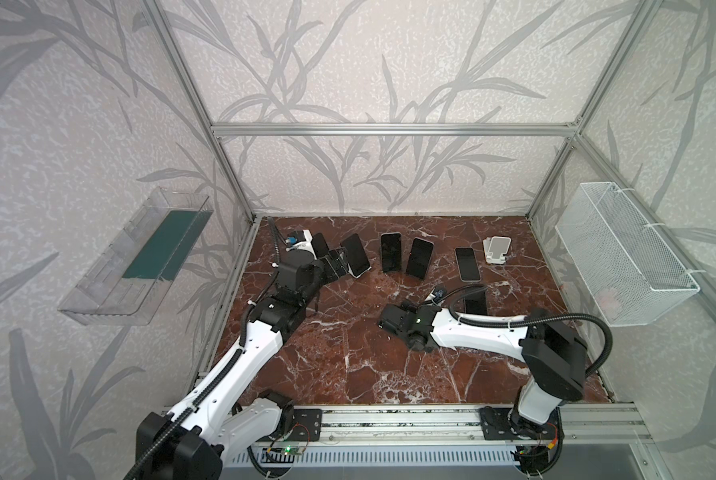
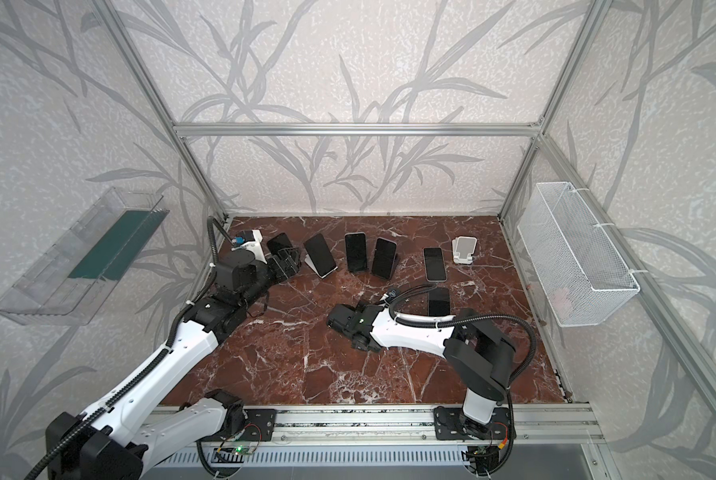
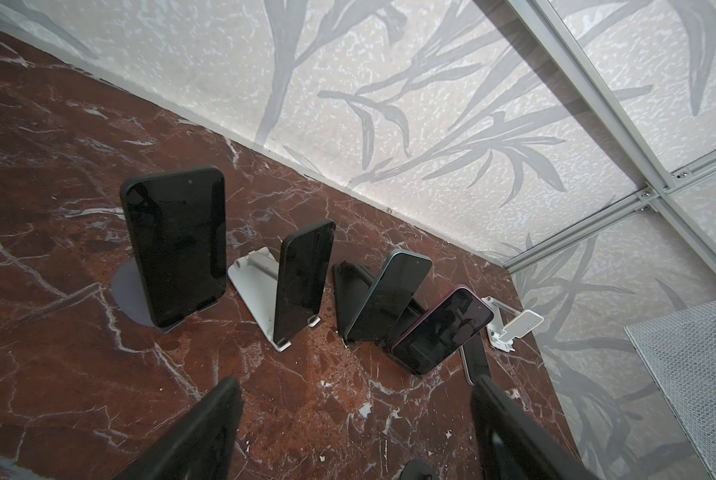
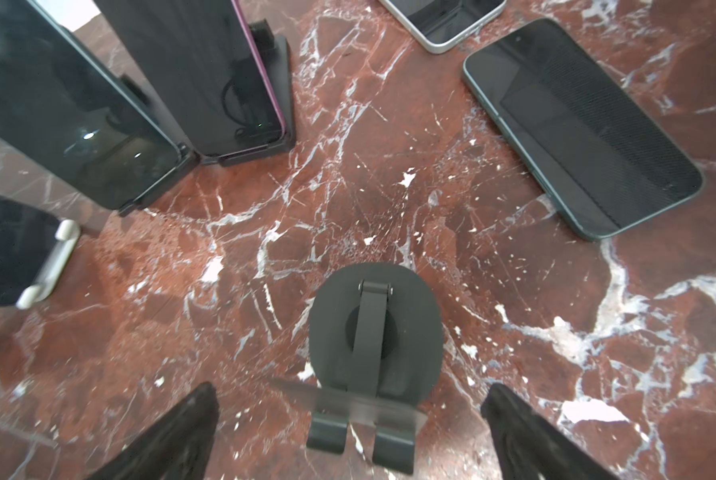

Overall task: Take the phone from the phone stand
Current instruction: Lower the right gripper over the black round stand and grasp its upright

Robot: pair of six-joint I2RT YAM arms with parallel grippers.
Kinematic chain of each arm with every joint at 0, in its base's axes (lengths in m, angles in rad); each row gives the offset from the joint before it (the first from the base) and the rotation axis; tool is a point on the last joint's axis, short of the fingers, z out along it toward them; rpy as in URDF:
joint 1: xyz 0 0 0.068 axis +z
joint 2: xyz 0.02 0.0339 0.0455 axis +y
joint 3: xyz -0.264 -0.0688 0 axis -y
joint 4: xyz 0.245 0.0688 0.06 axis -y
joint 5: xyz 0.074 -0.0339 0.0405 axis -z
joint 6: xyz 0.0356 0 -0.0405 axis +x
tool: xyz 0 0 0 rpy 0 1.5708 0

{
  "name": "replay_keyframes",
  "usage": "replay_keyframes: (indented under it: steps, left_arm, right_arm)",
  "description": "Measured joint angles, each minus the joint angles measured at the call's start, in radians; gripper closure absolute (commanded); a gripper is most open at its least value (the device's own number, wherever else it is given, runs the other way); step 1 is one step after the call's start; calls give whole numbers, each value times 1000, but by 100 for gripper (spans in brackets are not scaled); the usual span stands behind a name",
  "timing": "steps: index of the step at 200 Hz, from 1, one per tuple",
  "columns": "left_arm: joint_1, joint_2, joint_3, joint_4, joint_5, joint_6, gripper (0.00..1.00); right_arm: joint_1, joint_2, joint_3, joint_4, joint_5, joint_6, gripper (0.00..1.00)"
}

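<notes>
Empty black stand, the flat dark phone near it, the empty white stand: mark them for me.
empty black stand (image 4: 372, 328): right wrist view, on its hinged arm.
flat dark phone (image 4: 580, 129): right wrist view, middle of screen.
empty white stand (image 1: 498, 245): in a top view, on its backplate.

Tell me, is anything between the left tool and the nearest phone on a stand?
Nothing visible does. In the left wrist view, only bare table lies between the open left tool and the black phone on its round stand. The next phone stands beside it, apart.
</notes>
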Motion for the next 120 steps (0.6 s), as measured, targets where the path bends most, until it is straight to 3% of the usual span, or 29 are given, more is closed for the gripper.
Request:
replay_keyframes:
  steps: [57,100,120]
  left_arm:
    - [0,0,0,0,8,-6,14]
    - [0,0,0,0,13,-6,14]
    - [0,0,0,1,13,-6,14]
  right_arm:
    - [0,80,6,-39,44,15,14]
    - [-16,78,-22,24,48,-79,24]
    - [-18,63,-57,64,50,-158,21]
